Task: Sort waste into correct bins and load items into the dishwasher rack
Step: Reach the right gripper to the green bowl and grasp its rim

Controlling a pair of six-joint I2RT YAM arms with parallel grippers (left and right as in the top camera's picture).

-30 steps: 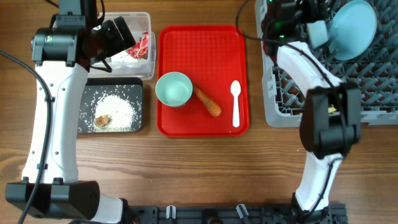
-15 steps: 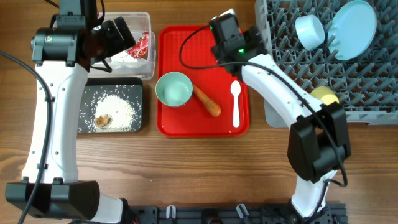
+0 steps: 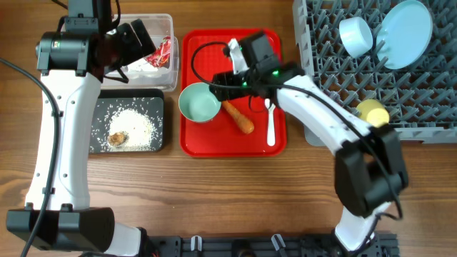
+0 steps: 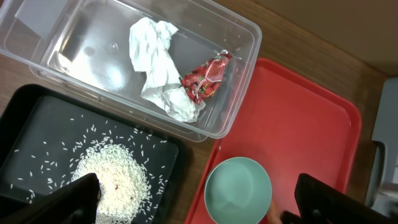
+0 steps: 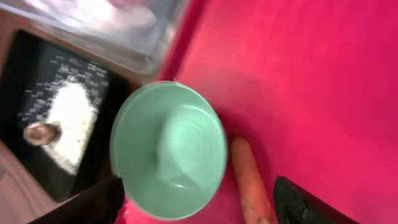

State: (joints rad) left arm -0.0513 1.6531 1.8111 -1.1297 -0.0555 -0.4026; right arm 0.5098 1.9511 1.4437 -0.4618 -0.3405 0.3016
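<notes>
The pale green bowl [image 3: 200, 102] stands upright on the red tray, with the orange carrot [image 3: 238, 116] beside it and the white spoon [image 3: 270, 118] further right. My right gripper [image 3: 227, 84] hovers open and empty over the bowl [image 5: 168, 149] and carrot [image 5: 249, 180]. My left gripper [image 3: 139, 36] is open and empty above the clear tub [image 3: 166, 20], which holds the tissue [image 4: 158, 65] and the wrapper [image 4: 207, 78]. Rice [image 3: 132, 127] and the brown lump [image 3: 118, 138] lie in the black tray [image 3: 100, 103]. The blue plate [image 3: 403, 25], the light blue bowl [image 3: 355, 33] and the yellow cup [image 3: 373, 111] sit in the grey rack [image 3: 321, 107].
The red tray [image 3: 214, 50] lies between the bins and the rack. The tub and the black tray touch end to end at the left. Bare wooden table runs along the front.
My right arm let go of the light blue bowl in the rack and swung left over the red tray, down toward the green bowl. The left arm has not moved.
</notes>
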